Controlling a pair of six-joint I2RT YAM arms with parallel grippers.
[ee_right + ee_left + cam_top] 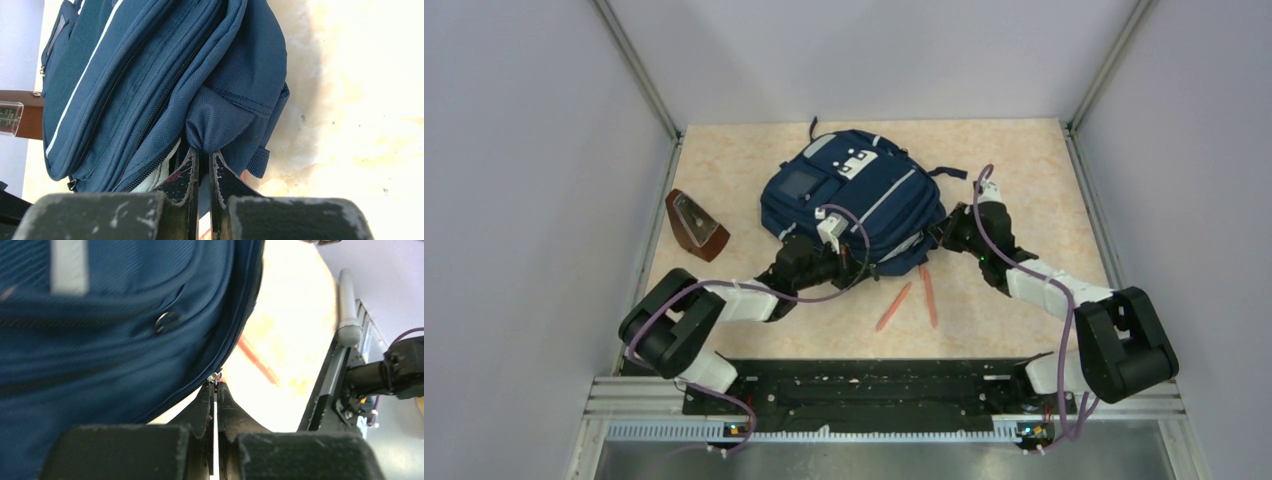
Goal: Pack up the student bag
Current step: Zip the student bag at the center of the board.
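The navy student bag (849, 195) lies flat mid-table, its front with grey strips and white patch facing up. My left gripper (856, 262) is at the bag's near edge; in the left wrist view it (215, 384) is shut on a small metal zip pull (214, 376) at the bag's seam (125, 340). My right gripper (941, 232) is at the bag's right near corner; in the right wrist view it (204, 154) is shut on a fold of the bag's fabric (220, 122), beside a partly open zip showing pale lining (155, 175).
Two orange pencils (894, 306) (927, 294) lie on the table in front of the bag, between the arms. A brown wedge-shaped case (695, 226) stands left of the bag. Grey walls close in the table on three sides.
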